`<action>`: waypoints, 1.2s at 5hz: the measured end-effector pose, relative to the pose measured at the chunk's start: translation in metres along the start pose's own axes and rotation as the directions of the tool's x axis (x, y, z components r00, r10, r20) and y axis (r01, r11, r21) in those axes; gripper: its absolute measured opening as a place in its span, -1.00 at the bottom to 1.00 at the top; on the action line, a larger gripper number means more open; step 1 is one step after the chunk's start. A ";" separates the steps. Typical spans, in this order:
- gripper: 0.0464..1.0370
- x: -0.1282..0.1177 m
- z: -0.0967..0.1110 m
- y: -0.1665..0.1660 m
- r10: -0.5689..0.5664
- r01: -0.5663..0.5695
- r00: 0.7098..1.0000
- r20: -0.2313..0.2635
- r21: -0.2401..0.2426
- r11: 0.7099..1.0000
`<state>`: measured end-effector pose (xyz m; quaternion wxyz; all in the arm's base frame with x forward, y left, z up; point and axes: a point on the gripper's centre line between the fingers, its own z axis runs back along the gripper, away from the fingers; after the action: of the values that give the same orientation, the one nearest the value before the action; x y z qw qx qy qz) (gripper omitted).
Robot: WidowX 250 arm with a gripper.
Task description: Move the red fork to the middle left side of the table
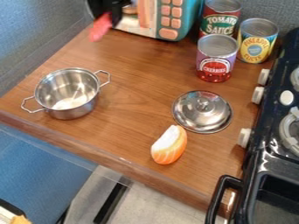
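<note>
At the top left of the camera view, the black gripper (112, 14) hangs over the table's upper left part, beside the toy microwave. It is shut on the red fork (100, 28), which shows as a blurred pinkish-red shape pointing down and to the left. The rest of the fork is hidden by the gripper. Below them lies the brown wooden table (131, 81), and whether the fork touches it I cannot tell.
A steel pot (69, 92) stands at the left. The teal toy microwave (178, 19) and several cans (216, 57) line the back. A metal lid (202, 111) and an orange-and-white toy food piece (169, 145) lie right of centre. A black stove (274, 131) borders the right.
</note>
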<state>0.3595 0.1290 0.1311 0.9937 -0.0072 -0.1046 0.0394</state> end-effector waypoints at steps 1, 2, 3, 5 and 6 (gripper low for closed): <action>-0.32 -0.006 -0.012 0.026 -0.008 0.008 0.999 -0.054 0.016 1.000; -0.32 -0.012 -0.025 0.044 -0.051 0.053 0.996 -0.075 0.029 0.998; -0.32 -0.017 -0.051 0.056 -0.073 0.077 0.991 -0.112 0.029 0.997; -0.32 -0.013 -0.073 0.069 -0.054 0.066 0.988 -0.145 0.081 0.995; -0.23 -0.009 -0.087 0.067 -0.073 0.088 0.983 -0.167 0.087 0.992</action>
<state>0.3640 0.1948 0.0431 0.9990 0.0405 -0.0212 0.0033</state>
